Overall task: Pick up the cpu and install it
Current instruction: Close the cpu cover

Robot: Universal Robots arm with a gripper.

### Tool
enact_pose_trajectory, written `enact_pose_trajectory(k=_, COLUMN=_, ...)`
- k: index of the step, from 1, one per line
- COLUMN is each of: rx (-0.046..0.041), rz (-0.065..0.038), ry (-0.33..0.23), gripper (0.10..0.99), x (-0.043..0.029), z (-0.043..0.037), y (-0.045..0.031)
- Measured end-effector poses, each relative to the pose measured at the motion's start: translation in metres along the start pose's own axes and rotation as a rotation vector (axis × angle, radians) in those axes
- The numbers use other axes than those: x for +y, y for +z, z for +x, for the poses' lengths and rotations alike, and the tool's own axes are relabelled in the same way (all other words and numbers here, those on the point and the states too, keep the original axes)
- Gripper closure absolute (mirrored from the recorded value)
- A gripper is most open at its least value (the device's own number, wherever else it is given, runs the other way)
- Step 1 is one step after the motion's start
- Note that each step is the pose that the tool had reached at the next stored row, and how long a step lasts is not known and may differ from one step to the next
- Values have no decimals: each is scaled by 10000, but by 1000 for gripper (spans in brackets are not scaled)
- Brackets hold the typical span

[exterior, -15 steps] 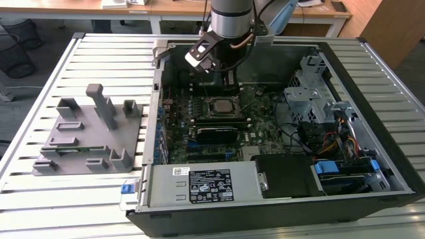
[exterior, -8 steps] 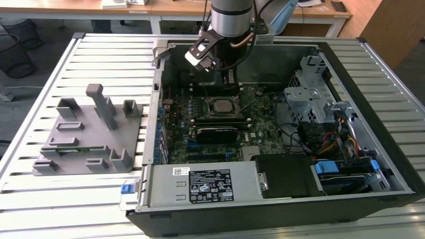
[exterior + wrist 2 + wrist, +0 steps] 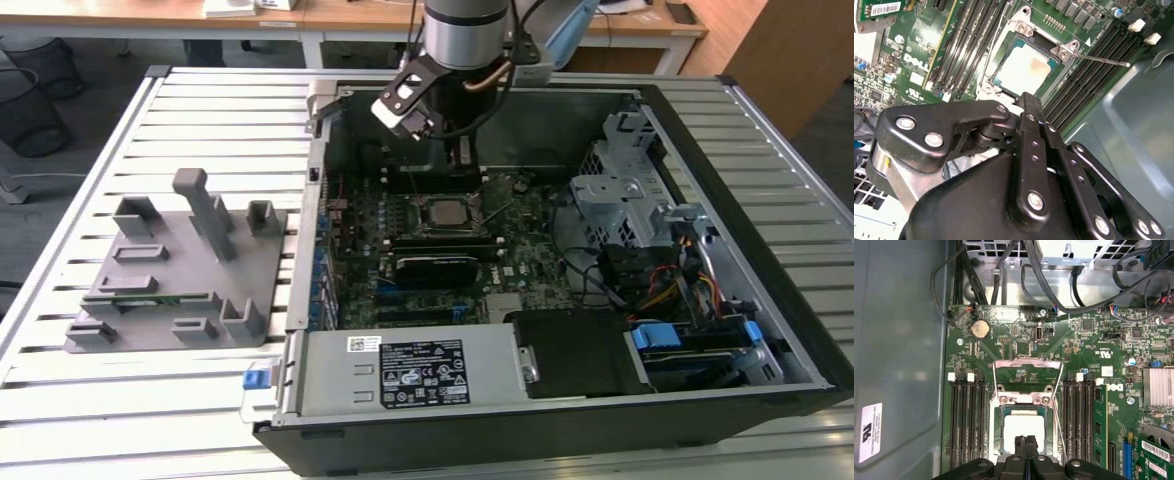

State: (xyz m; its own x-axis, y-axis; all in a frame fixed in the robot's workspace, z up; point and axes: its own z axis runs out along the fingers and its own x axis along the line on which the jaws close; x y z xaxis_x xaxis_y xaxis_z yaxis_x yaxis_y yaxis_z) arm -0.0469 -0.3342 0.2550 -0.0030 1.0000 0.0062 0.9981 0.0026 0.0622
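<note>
Motherboard socket (image 3: 997,435) holds the cpu (image 3: 1024,424), one edge beneath the closed, empty fingers (image 3: 1020,446).

Exterior cam: high up, tilted down over table (image 3: 200,110) into open pc case (image 3: 534,440), whole thing in shot. Both wrist cams: way closer, right above motherboard (image 3: 1094,340), looking down past pincer (image 3: 1026,442). All three share socket (image 3: 441,213) area, wrist ones from different angles.

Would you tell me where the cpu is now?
The cpu lies in the open socket on the motherboard, between the two banks of memory slots, beneath the gripper in both wrist views.
</note>
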Motion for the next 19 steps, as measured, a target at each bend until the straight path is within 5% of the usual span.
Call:
enact_pose_trajectory(k=6, rx=7, rz=1, ry=0, gripper=980, x=6, z=-1, y=-89)
enact_pose_trajectory(k=13, rx=8, rz=10, ry=16, gripper=980, x=13, z=-129, y=-90)
enact_pose_trajectory(k=19, rx=81, rz=186, ry=21, gripper=980, x=174, z=-133, y=-80)
